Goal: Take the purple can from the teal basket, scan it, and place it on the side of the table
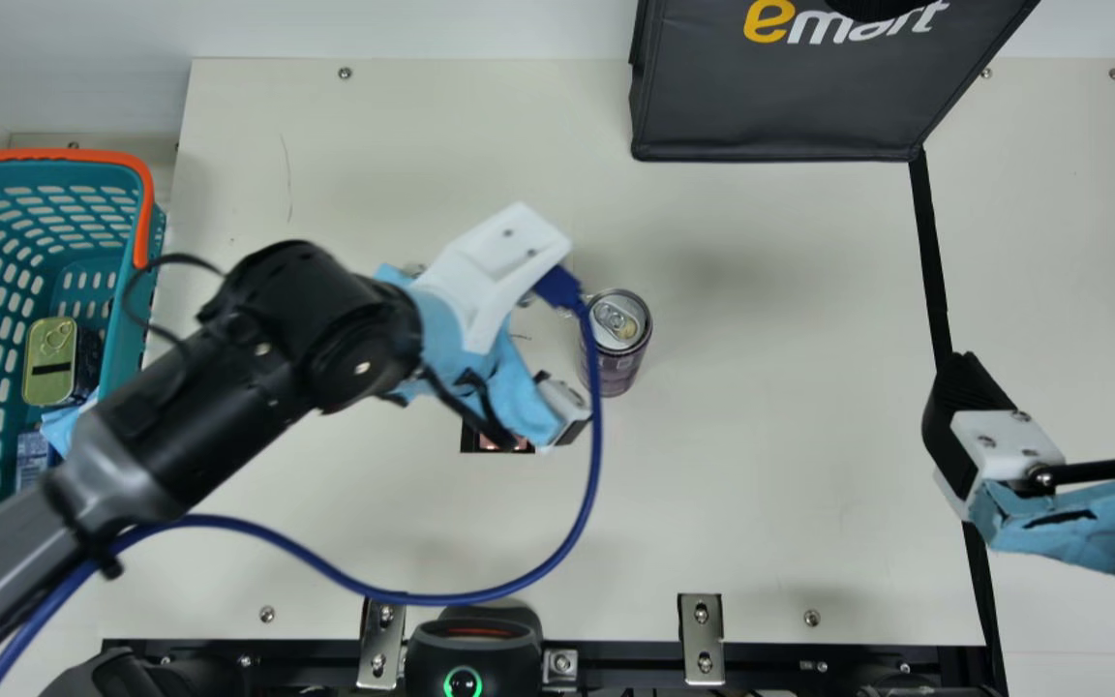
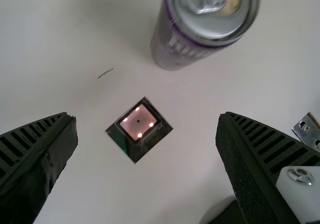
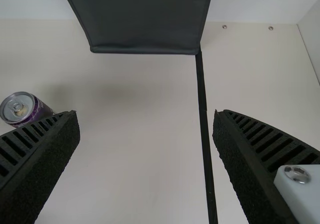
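Purple can [image 1: 616, 358]: standing upright on the cream table [image 1: 790, 465], just off the main view's centre towards three o'clock, with the silver ring-pull lid uppermost.

Left gripper [image 1: 519, 392]: poised over the middle of the table, at the end of the arm [image 1: 228, 387] slanting in from eight o'clock. Set wide in the left wrist view, with ribbed fingers [image 2: 260, 154] well apart from each other and both clear of the can.

Right gripper [image 1: 1051, 363]: at three o'clock in the main view, near the black strip [image 1: 932, 261]. Also spread wide, with a broad gap from finger to finger.

Scanner window [image 2: 139, 124]: dark, square and lit pinkish inside. Lying at roughly eight o'clock from the can in the main view, partly hidden there by the left gripper.

Teal basket [image 1: 136, 281]: at nine o'clock, with an orange handle along the rim. Inside, an olive-green tin [image 1: 51, 363] and a bit of light blue cloth [image 1: 59, 431].

Blue cable [image 1: 577, 532]: looping from the left gripper down towards six o'clock, then back to seven, crossing in front of the can's nine o'clock edge.

Black bag [image 1: 770, 106]: at one o'clock, by the table's far edge.

Black device [image 1: 470, 644]: at half past six by the near edge, glowing with a green ring.
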Tool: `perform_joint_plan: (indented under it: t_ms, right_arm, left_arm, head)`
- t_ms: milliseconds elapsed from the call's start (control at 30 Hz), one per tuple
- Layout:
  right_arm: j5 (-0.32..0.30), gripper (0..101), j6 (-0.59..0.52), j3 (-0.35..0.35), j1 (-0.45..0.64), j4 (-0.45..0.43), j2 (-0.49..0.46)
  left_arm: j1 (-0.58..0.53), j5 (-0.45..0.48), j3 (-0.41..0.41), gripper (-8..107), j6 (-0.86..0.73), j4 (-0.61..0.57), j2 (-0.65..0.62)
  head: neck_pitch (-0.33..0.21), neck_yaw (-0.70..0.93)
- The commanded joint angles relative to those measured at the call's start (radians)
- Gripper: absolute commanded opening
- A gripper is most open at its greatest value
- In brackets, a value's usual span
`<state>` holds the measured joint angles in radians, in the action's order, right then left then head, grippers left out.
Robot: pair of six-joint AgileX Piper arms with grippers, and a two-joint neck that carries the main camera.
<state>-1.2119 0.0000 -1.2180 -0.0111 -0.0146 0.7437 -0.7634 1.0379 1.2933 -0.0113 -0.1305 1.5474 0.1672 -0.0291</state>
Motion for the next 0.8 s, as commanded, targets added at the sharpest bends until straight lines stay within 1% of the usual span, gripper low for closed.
perform_joint_plan:
  t_ms: [0, 200, 367, 533, 767]
  right_arm:
    - [0.000, 95, 0.000, 0.000, 0.000, 0.000, 0.000]
    - [0.000, 95, 0.000, 0.000, 0.000, 0.000, 0.000]
    - [0.000, 95, 0.000, 0.000, 0.000, 0.000, 0.000]
    - [0.000, 95, 0.000, 0.000, 0.000, 0.000, 0.000]
    - [0.000, 95, 0.000, 0.000, 0.000, 0.000, 0.000]
  left_arm:
    - [0.026, -0.006, -0.073, 90, 0.007, 0.001, -0.071]
    - [0.124, -0.012, -0.171, 90, 0.038, 0.012, -0.214]
    - [0.230, -0.001, -0.221, 90, 0.050, 0.022, -0.328]
    - [0.351, 0.022, -0.243, 90, 0.040, 0.023, -0.431]
    - [0.511, 0.058, -0.233, 90, 0.009, 0.017, -0.547]
  head:
    - [-0.029, 0.002]
    - [-0.029, 0.002]
    - [-0.029, 0.002]
    - [-0.029, 0.002]
    - [-0.029, 0.002]
